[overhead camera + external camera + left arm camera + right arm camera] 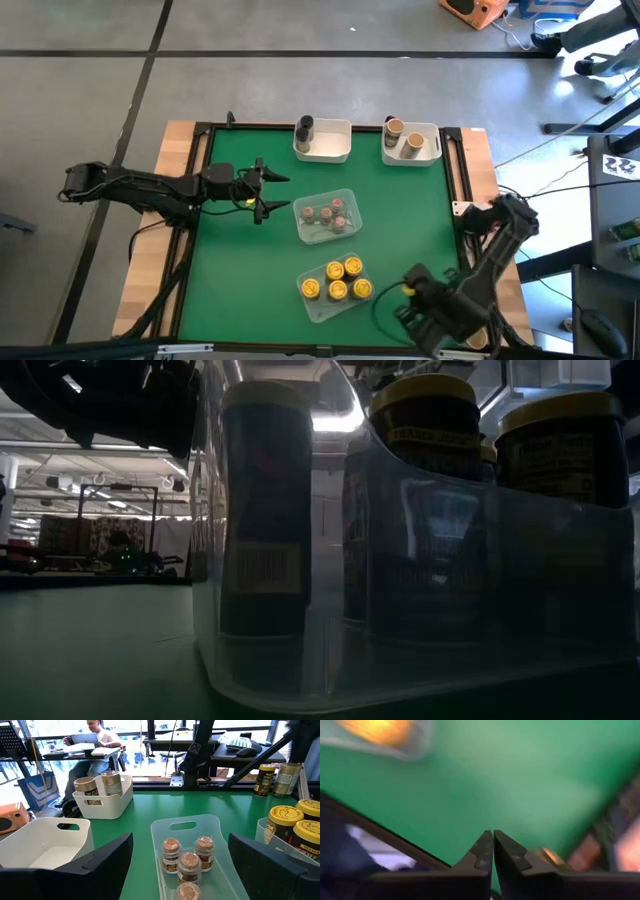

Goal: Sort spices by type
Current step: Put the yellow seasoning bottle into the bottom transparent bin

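Note:
The spices stand sorted in containers. Several reddish-brown-topped jars (326,214) fill a clear tray (347,196) at mid-table. Several yellow-lidded jars (338,280) fill a second clear tray (318,308) nearer the front edge, which looms large in the low view (300,660). Two black-capped jars stand in the left white bin (330,148), and two tan-lidded jars (404,135) stand in the right bin (428,150). My left gripper (272,192) hovers open, level, just left of the reddish tray (210,827). My right gripper (493,840) is shut on nothing, pointing down at the near right corner (420,300).
Two more jars (276,778) stand by the table's right side, beyond the trays. A raised black frame (455,180) borders the green mat, with wooden strips outside it. Bare green mat lies between the trays and the left frame. A person sits at a desk (95,740) beyond the table.

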